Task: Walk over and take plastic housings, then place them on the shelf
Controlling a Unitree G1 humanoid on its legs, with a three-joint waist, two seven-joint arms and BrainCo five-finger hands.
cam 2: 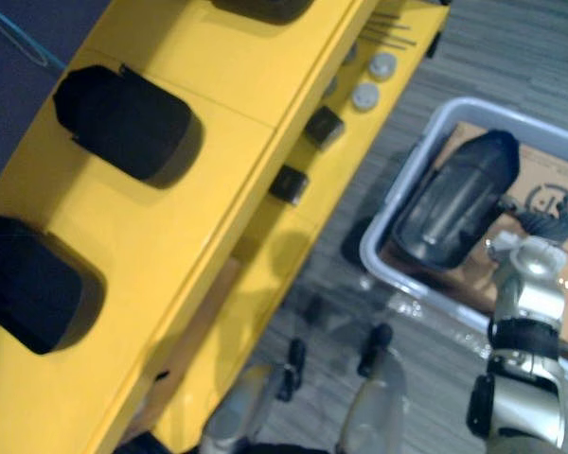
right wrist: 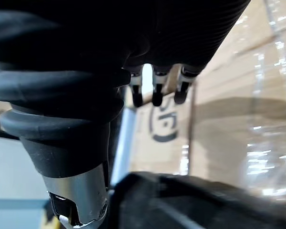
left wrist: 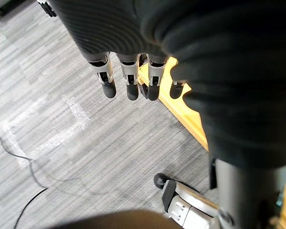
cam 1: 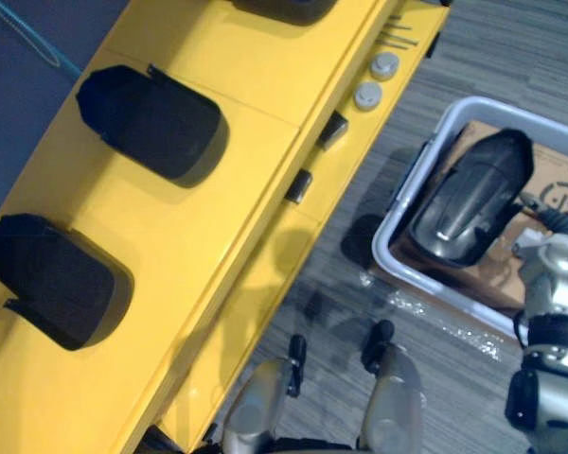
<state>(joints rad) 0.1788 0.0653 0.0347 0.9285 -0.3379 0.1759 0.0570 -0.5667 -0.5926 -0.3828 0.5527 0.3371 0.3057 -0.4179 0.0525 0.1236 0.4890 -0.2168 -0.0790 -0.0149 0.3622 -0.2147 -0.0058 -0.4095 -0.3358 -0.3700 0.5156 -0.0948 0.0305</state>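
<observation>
A pale grey bin (cam 1: 435, 293) stands on the grey carpet (left wrist: 86, 157) at the right of the scene, near the yellow shelf (cam 1: 256, 85). In the bin lies a sheet of brown cardboard (cam 1: 559, 170), and on it one black plastic housing (cam 1: 473, 199). This housing lies close along the bin's left wall. Its long axis goes from near left to far right, the narrow end pointing far and to the right, the broad end toward the bin's near left corner.

On top of the shelf lie two more black housings, one farther (cam 1: 151, 123) and one nearer (cam 1: 52, 279), well apart from each other. Each lies across the shelf, its rounded end toward the right. A third dark housing (cam 1: 284, 8) shows at the far edge.

The right hand (cam 1: 554, 260) hangs over the near right part of the bin, just beside the housing there. Its fingers (right wrist: 157, 90) are relaxed and have hold of nothing. The left hand (left wrist: 128, 81) hangs over the carpet beside the shelf's edge, fingers loose and nearly straight, also with nothing in them.
</observation>
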